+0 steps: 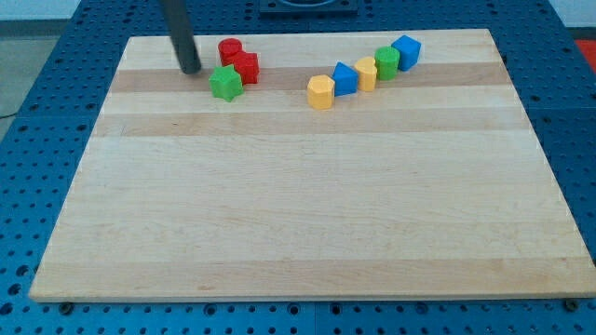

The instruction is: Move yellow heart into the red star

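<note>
My tip (191,70) rests on the board near the view's top left, just left of a group of three blocks. In that group are a red star-like block (247,67), a second red block (229,48) above and left of it, and a green star (224,83) below. The tip is a short gap up and left of the green star, touching none of them. A small yellow block (367,73), which may be the heart, sits in a diagonal row to the right. A larger yellow block (320,91) lies at that row's lower left end.
The diagonal row also holds a blue block (345,78), a green block (386,60) and another blue block (406,50), all close together. The wooden board (298,214) lies on a blue perforated table.
</note>
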You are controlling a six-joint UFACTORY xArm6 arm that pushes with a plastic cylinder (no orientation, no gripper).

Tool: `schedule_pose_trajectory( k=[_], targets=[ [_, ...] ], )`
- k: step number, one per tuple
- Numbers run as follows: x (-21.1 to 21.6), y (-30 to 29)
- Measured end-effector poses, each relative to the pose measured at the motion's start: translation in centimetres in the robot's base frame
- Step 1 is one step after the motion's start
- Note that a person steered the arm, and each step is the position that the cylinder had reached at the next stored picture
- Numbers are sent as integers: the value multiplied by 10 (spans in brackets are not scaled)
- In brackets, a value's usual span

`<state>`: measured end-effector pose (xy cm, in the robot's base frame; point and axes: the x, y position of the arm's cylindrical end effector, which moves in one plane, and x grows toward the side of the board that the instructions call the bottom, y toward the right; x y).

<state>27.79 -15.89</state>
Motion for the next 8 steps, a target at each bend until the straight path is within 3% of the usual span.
schedule_pose_trajectory(
  k=[3,5,6,7,8],
  targets=[
    [35,106],
    [-8,22],
    [30,7],
    [56,16],
    [41,48]
  ],
)
